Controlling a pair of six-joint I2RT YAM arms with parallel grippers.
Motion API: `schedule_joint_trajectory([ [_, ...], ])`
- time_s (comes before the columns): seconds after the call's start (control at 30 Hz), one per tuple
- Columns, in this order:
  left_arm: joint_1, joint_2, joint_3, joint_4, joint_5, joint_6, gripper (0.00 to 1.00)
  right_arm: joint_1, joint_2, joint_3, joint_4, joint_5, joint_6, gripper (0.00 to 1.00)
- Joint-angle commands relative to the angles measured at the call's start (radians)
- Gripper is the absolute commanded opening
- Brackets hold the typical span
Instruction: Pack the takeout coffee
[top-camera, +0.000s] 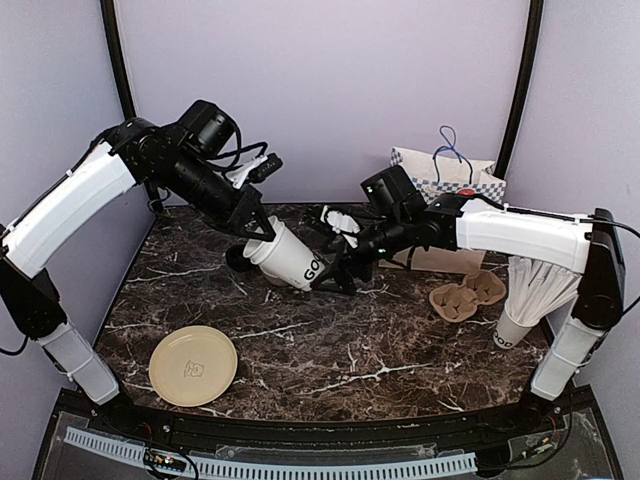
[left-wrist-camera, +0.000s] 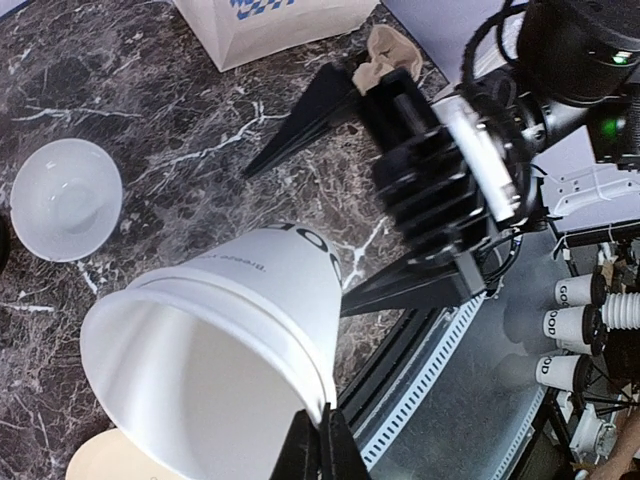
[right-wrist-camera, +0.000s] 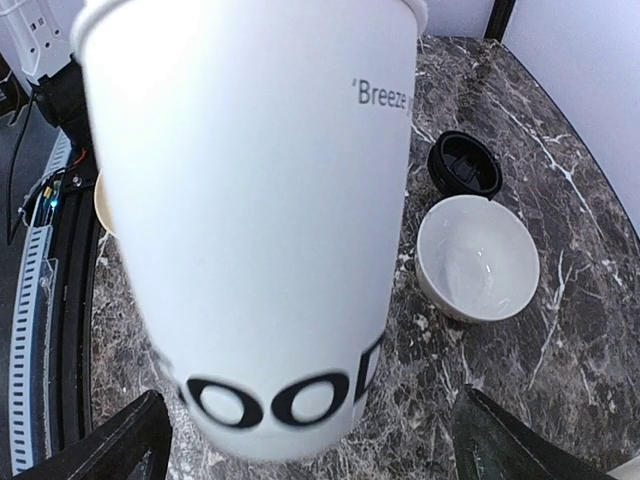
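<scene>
The white paper cup with dark print near its base (top-camera: 290, 262) hangs tilted above the far middle of the dark marbled bench (top-camera: 330, 350), with its open mouth toward the left and its base toward the right. The left arm's (top-camera: 80, 200) jaws are closed on its rim, pinching the wall. The right arm's (top-camera: 520, 235) jaws stand wide open, one finger on each side of the cup's base, not clamping it. Below the cup, a black plastic lid (right-wrist-camera: 465, 165) lies just beside a low white bowl (right-wrist-camera: 478, 258). A round tan plate (top-camera: 193, 365) sits near left. A brown cardboard cup carrier (top-camera: 467, 295) and a white cup full of long white sticks (top-camera: 530, 300) stand at the right. A checked paper bag (top-camera: 445, 185) stands far right.
</scene>
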Motion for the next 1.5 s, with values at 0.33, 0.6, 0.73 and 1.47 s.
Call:
schedule_joint_trajectory([
  [0.33,-0.008,-0.064,-0.050,0.068,0.114,-0.017,0.00,0.044,0.033,0.022,0.076,-0.077,-0.026,0.79],
  [0.6,-0.006,-0.084,-0.022,0.054,0.052,-0.009,0.00,0.041,-0.041,-0.137,0.031,-0.143,-0.131,0.63],
  [0.73,-0.001,-0.097,0.054,-0.006,-0.036,-0.009,0.00,0.027,-0.076,-0.221,0.027,-0.155,-0.157,0.60],
  [1.47,0.066,-0.035,0.014,-0.307,-0.742,-0.074,0.00,-0.085,-0.221,-0.274,-0.040,-0.247,-0.168,0.63],
])
